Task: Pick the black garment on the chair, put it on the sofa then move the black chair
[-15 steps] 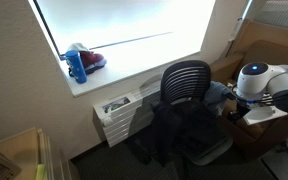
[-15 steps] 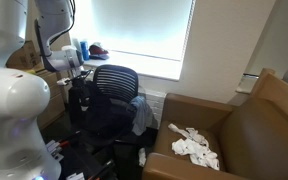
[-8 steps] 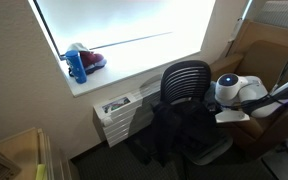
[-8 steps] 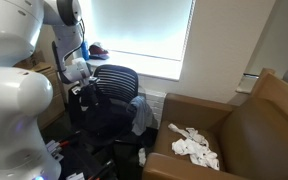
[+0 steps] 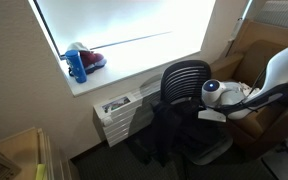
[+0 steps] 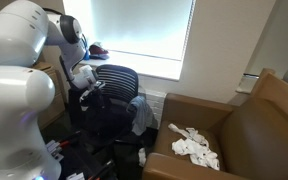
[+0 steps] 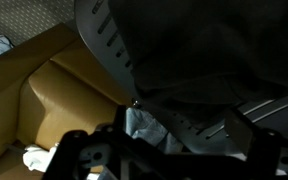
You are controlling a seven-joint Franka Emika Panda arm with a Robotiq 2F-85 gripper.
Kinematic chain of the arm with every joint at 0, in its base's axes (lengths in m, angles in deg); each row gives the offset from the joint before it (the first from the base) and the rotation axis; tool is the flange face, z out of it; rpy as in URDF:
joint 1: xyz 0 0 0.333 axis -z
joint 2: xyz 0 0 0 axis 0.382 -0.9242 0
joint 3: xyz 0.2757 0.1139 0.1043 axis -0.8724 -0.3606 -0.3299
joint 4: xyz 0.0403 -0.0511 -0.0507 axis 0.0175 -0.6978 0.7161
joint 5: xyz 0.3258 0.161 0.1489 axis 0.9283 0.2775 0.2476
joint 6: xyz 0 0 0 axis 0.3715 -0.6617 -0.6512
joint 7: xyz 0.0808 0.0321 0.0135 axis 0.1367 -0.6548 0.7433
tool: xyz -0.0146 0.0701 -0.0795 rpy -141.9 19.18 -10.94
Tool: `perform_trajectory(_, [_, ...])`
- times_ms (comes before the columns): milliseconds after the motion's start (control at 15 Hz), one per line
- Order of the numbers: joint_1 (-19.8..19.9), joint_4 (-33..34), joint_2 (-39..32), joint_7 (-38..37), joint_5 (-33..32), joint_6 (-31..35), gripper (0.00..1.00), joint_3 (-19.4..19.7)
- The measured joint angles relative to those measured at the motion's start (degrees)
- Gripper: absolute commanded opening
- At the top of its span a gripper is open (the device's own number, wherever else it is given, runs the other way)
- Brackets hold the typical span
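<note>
Nearly at the garment, fingers spread and empty

Close by the side of the chair (image 5: 184,82), the gripper (image 7: 162,160) hangs with its jaws wide apart and nothing between them, as the wrist view shows. In an exterior view the black garment (image 5: 179,132) lies draped over the seat, below the gripper and somewhat ahead of it, near but untouched. Its long axis seems to run from the foot of the backrest over the seat's front edge and down toward the wheels. I judge the coming move to be a short descent onto the bunched cloth on the seat, not a reach for the hanging part. Only one arm is present, so the pick falls to it.

In an exterior view the sofa (image 6: 239,125) stands on the far side of the chair from the gripper, with a white cloth (image 6: 194,148) on its cushion. The wrist view catches a large part of the brown sofa, and there the garment is a dark mass above the ribbed backrest, with edges hard to make out.
</note>
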Motion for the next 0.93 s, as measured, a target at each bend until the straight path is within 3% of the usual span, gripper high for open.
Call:
perform_trajectory(267, [0.42,0.59,-0.44,-0.57,1.58,-0.07,1.00,0.18])
perform_trajectory(600, [3.20,5.59,-5.40,-4.22,12.63,-0.05,1.00,0.26])
perform_trajectory(933, [5.70,10.30,-11.23,-8.52,17.17,-0.35,1.00,0.54])
